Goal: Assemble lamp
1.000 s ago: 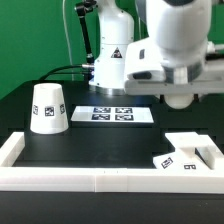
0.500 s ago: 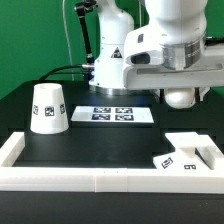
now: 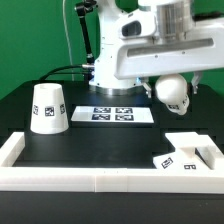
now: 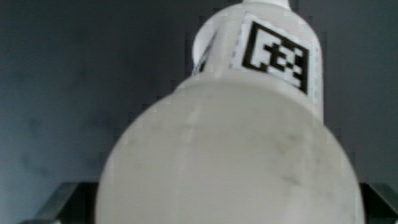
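My gripper (image 3: pixel 170 82) is shut on the white ball-shaped bulb (image 3: pixel 173 93) and holds it in the air above the table, to the exterior view's right of the marker board. In the wrist view the bulb (image 4: pixel 214 150) fills most of the picture, its neck with a black tag pointing away, and the dark fingers (image 4: pixel 63 203) just show at either side. The white cone shade (image 3: pixel 47 107) stands on the table at the exterior view's left. The flat square base (image 3: pixel 192 150) lies at the front right, by the wall.
The marker board (image 3: pixel 118 115) lies in the middle of the black table. A white wall (image 3: pixel 100 178) runs along the front and sides. The arm's base (image 3: pixel 108 55) stands behind the marker board.
The wrist has lifted and turned; the bulb now hangs tilted and shows more fully, a little to the exterior view's left of where it was.
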